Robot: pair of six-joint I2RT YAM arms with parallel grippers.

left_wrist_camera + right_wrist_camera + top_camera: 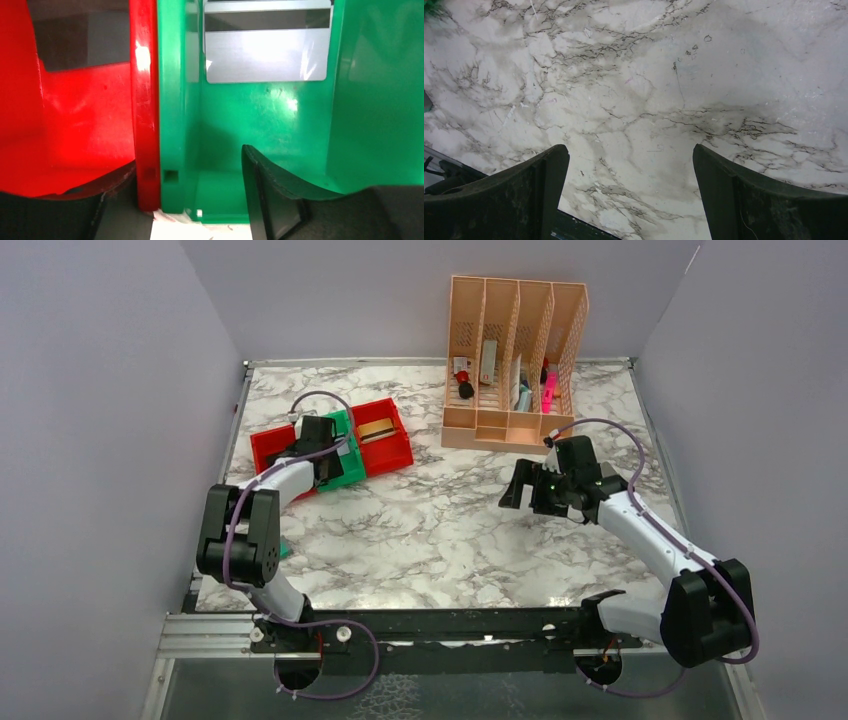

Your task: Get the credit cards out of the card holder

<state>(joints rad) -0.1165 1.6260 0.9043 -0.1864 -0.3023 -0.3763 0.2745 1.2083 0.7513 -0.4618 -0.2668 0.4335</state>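
Note:
A silver-grey card (267, 55) with a dark stripe lies flat in the green bin (250, 125). A black card (80, 40) lies in the red bin (75, 120) beside it. A gold-tan card (376, 430) lies in another red bin (400, 450) to the right of the green one. My left gripper (185, 200) is open and empty, low over the wall between the red and green bins; it also shows in the top view (322, 452). My right gripper (629, 190) is open and empty above bare marble, right of centre (530, 490). The card holder is the joined row of red and green bins.
A tall peach slotted organiser (515, 360) with pens and small items stands at the back right. A small teal block (285, 551) lies by the left arm. The marble table (430, 530) is walled on three sides.

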